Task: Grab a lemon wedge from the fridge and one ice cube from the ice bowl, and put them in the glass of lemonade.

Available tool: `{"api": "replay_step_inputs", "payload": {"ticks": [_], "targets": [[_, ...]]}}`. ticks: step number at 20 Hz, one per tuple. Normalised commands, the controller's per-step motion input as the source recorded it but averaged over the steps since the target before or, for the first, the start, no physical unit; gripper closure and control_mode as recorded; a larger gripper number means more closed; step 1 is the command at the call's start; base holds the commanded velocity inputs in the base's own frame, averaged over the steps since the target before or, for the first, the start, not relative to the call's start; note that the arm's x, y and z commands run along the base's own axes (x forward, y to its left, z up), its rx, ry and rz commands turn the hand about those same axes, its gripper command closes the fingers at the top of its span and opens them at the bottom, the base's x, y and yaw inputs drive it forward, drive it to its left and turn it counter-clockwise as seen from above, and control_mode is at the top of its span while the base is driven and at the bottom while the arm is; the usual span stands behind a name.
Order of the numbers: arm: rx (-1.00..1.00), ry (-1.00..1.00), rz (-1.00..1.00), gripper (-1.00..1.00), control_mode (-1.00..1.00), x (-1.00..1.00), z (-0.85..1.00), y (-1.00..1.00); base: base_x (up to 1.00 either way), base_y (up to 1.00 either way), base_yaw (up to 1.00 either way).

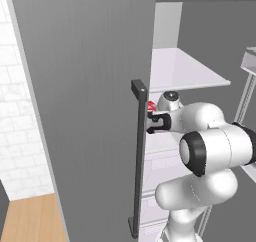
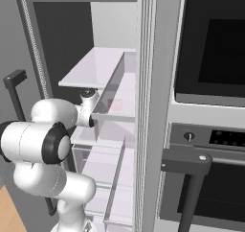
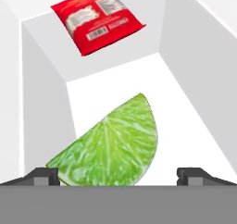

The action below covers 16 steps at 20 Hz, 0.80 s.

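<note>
Lemon wedge [image 3: 111, 144], bright yellow-green flat slice, lies on white floor of fridge [image 1: 90, 111] compartment, between your two dark fingertips [image 3: 44, 176]. Gripper [image 3: 118, 177] spread wider than wedge, holding nothing. White walls close on both sides; open floor beyond wedge up to step. Red flat packet [image 3: 97, 17] lies on raised ledge past it; white label and barcode show, print too small to read.

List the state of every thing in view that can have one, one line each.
fridge: door swung open, shelves exposed.
lemon wedge: lying flat on a white shelf, between the fingertips.
gripper: open, reaching into the fridge.
red packet: sealed, lying flat beyond the wedge.
oven: door closed.
</note>
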Motion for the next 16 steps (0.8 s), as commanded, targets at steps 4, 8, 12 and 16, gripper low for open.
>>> {"api": "replay_step_inputs", "payload": {"ticks": [4,8,12,16], "targets": [[0.00,-0.02,0.00,-1.00,-1.00,-0.23,0.00,0.00,0.00,0.00,0.00],[0.00,-0.01,0.00,-1.00,-1.00,-0.50,0.00,0.00,0.00,0.00,0.00],[0.00,-0.04,-0.07,-1.00,-1.00,-0.16,0.00,0.00,0.00,0.00,0.00],[0.00,-0.02,-0.14,-1.00,-1.00,0.24,0.01,0.02,0.00,0.00,0.00]]}}
